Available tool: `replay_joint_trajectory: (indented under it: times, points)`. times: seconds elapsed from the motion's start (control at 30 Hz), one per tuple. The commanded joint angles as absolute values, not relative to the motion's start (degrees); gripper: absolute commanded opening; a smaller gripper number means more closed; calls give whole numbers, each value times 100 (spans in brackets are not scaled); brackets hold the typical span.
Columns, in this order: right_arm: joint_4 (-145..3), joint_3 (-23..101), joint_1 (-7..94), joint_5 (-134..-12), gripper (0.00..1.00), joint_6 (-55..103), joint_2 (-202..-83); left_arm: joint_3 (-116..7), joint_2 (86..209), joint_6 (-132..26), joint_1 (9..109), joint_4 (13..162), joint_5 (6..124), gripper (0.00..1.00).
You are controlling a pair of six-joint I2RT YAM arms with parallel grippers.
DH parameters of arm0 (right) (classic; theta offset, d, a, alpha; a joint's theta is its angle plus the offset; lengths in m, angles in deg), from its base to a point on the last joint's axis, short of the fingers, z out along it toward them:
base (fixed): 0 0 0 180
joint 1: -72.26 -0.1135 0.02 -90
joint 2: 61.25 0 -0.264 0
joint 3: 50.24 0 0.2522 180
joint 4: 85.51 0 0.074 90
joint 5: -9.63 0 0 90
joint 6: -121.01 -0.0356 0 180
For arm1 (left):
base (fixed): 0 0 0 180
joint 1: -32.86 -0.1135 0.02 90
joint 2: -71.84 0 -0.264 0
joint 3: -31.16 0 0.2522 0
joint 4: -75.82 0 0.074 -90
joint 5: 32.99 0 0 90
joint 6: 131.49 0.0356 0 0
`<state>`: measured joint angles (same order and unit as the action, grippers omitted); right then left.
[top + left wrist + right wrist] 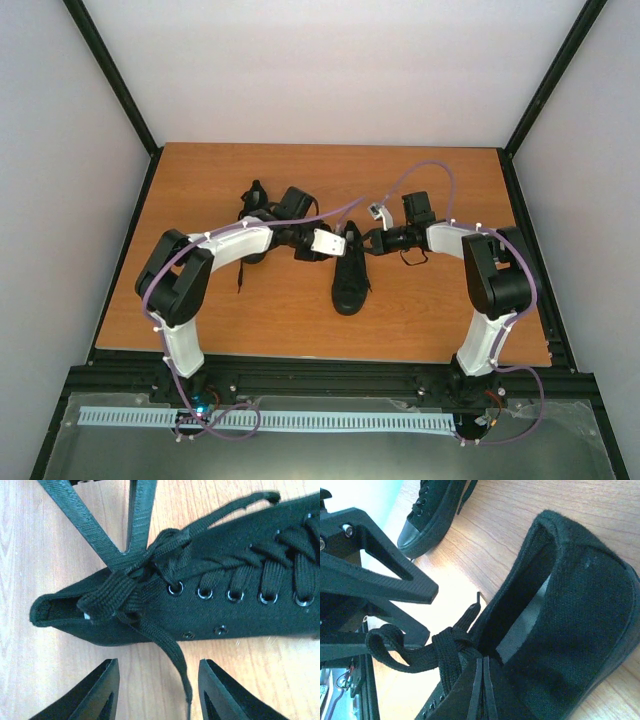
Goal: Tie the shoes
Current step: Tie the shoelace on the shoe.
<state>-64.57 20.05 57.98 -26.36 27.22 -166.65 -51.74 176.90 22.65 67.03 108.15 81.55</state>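
Note:
One black shoe (pixel 350 280) lies mid-table, its heel toward both grippers. The other shoe (pixel 254 203) sits back left, partly under the left arm, and its toe (pixel 427 510) shows in the right wrist view. A knot of black laces (pixel 150 572) bunches at the top eyelets with a loop (pixel 390 652) sticking out. My left gripper (pixel 158 662) is open beside the shoe (pixel 240 605), and a loose lace end (pixel 177 660) hangs untouched between its fingers. My right gripper (pixel 483 661) is shut, tips against the knot (pixel 447 647). There seems to be lace between its fingers.
The wooden table (pixel 200 310) has a black frame rail (pixel 330 375) along its near edge and white walls on three sides. The two grippers (pixel 340 243) (pixel 372 240) nearly meet over the shoe's heel.

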Motion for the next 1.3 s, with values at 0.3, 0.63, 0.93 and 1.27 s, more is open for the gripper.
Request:
replay_joint_trajectory:
  times: [0.3, 0.63, 0.93, 1.27]
  points:
    - [-6418, 2132, 5747, -2565, 3, 2856, -16531, -6146, 17774, 1610, 6643, 12329, 9661, 71]
    - [-6422, 2099, 5739, -2555, 3, 2855, -16488, -5996, 18052, -380, 6655, 10540, 9349, 64]
    - [-6502, 2035, 5727, -2586, 3, 2798, -16436, -5804, 18144, 578, 6634, 10968, 9757, 41]
    - [-6562, 1924, 5727, -2711, 3, 2738, -16323, -5643, 17926, 316, 6613, 10579, 9202, 1]
